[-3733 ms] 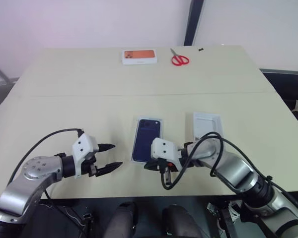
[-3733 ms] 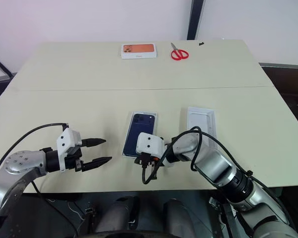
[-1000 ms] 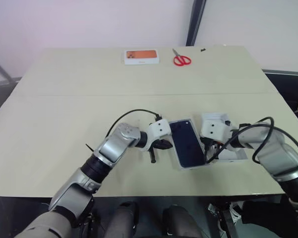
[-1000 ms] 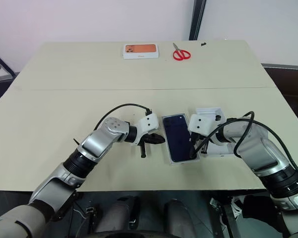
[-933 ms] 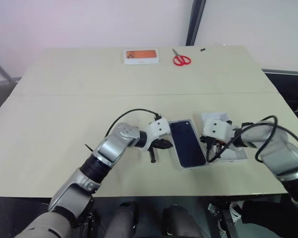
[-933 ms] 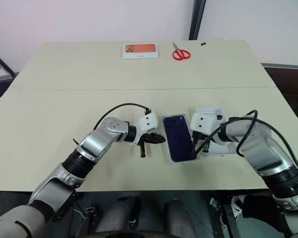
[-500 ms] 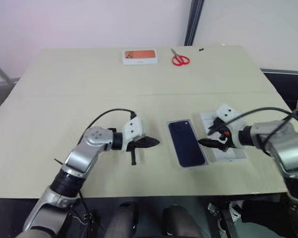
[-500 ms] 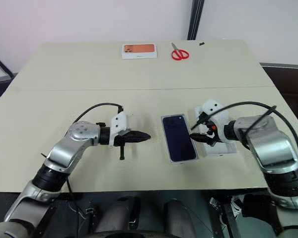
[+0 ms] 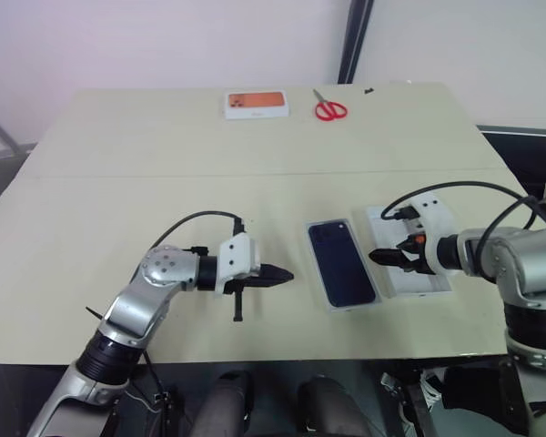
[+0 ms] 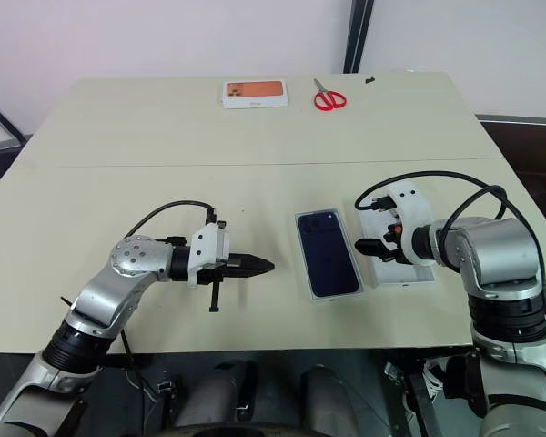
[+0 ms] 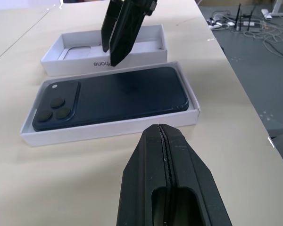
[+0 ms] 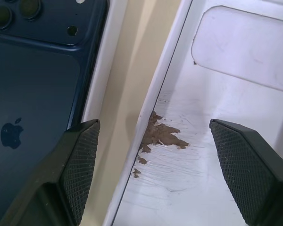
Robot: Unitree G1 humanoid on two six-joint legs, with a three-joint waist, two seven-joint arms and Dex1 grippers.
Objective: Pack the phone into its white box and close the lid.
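Your right claw [image 12: 153, 165] hangs spread across the lid's [image 12: 217, 141] near wall, ready to pinch; the phone [image 9: 342, 262] lies boxed.

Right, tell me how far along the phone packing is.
Done: the phone lies camera side up inside the white box. In hand: the open right gripper hangs over the lid, which lies inside-up beside the box; the left gripper is shut, off to the side. Left: lift, flip and fit the lid.
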